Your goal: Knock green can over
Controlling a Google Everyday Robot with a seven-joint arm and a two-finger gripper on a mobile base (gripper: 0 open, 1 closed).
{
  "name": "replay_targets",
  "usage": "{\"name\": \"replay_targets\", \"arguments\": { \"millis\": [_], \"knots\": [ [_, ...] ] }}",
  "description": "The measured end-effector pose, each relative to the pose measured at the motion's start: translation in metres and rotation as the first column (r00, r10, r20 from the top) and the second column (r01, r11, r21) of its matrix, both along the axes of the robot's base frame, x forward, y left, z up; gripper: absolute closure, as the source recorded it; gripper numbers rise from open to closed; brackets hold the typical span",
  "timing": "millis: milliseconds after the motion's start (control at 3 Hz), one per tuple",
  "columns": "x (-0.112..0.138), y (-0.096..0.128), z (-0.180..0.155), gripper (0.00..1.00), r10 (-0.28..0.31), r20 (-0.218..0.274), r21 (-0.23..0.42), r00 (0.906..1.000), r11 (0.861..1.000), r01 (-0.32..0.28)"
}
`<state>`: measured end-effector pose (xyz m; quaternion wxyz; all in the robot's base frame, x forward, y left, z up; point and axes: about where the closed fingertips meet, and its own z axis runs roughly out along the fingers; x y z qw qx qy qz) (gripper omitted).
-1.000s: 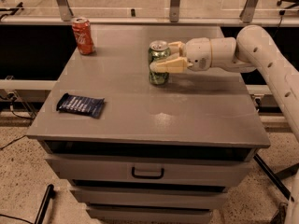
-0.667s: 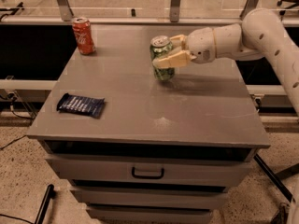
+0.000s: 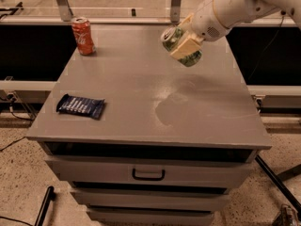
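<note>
**A:** What stands nearest to us?

**B:** Foreground: a grey cabinet [image 3: 211,112] with stacked drawers [image 3: 94,171]. The top drawer carries a dark handle [image 3: 148,174]. Speckled floor [image 3: 19,182] lies on either side.

**A:** And on the top surface, near side?

**B:** Near left: a dark blue packet [image 3: 81,106], lying flat close to the left edge. Centre: bare grey surface with a pale smudge [image 3: 171,100].

**A:** Where is the green can?

**B:** Beyond the smudge, right of centre over the far half of the top: the green can [image 3: 172,38], tilted, with its silver rim turned to the left and towards us and its base to the right. The base is clear of the surface.

**A:** And the gripper?

**B:** The gripper [image 3: 181,40] is at the can itself. Its jaws clamp the can's body, and one cream finger [image 3: 186,47] lies across the side facing us. The white arm [image 3: 235,6] reaches in from the upper right.

**A:** What is farthest?

**B:** Far left corner: a red can [image 3: 83,36], upright, well apart from the green can. Behind the cabinet: a pale rail [image 3: 117,20] with two metal posts [image 3: 62,1] rising from it.
</note>
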<state>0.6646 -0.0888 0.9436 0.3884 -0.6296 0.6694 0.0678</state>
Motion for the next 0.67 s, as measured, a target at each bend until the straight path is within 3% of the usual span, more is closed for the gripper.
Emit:
{"name": "replay_targets", "arguments": {
  "millis": [333,667],
  "knots": [
    [0.010,-0.011,-0.015,1.00,-0.010,0.024,-0.199,0.9997,0.980,0.014],
    [0.016,-0.027,-0.057,0.86,0.049,-0.083,-0.331,0.9954,0.941,-0.074]
  ]
}}
